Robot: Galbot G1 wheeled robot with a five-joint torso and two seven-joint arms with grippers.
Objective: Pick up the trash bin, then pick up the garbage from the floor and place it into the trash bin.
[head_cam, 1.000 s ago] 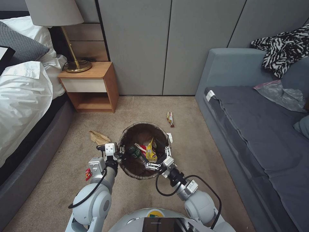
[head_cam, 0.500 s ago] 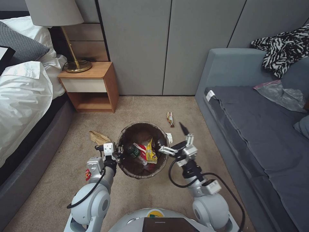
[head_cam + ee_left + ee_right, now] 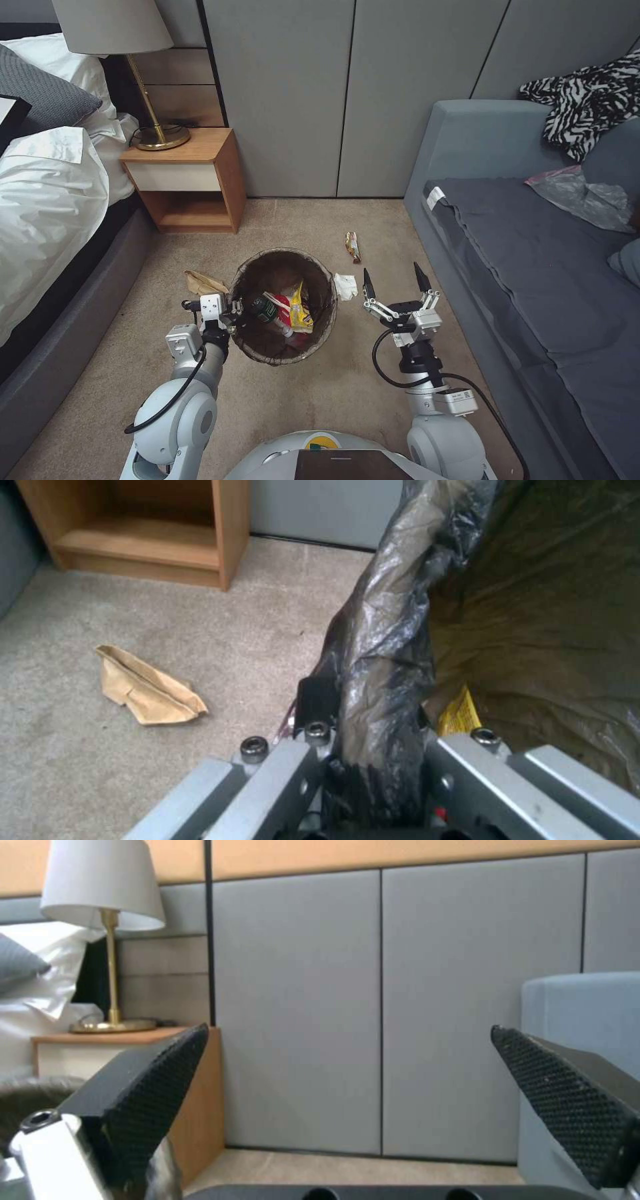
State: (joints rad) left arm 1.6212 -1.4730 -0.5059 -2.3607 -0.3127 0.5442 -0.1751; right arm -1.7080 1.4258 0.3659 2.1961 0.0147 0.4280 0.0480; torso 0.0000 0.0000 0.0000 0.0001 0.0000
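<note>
With the left gripper (image 3: 235, 313) clamped on the trash bin (image 3: 283, 305) rim, the wide-open, empty right gripper (image 3: 393, 287) should descend squarely over the white tissue (image 3: 345, 285) at its ten o'clock.

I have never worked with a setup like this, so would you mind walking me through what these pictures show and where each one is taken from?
This is a wheeled robot with two arms. The wide picture comes from a camera on its head, looking down at a bedroom floor between a bed and a sofa.

The left gripper is shut on the rim of the trash bin, a bag-lined bucket already holding a bottle and red and yellow wrappers. The left wrist camera shows that grip close up, the fingers pinching the dark liner.

The right gripper hangs open and empty beside the bin. Its wrist camera looks between the two black fingertips at the wall.

On the carpet lie a brown paper scrap, a white tissue and a snack wrapper.
</note>
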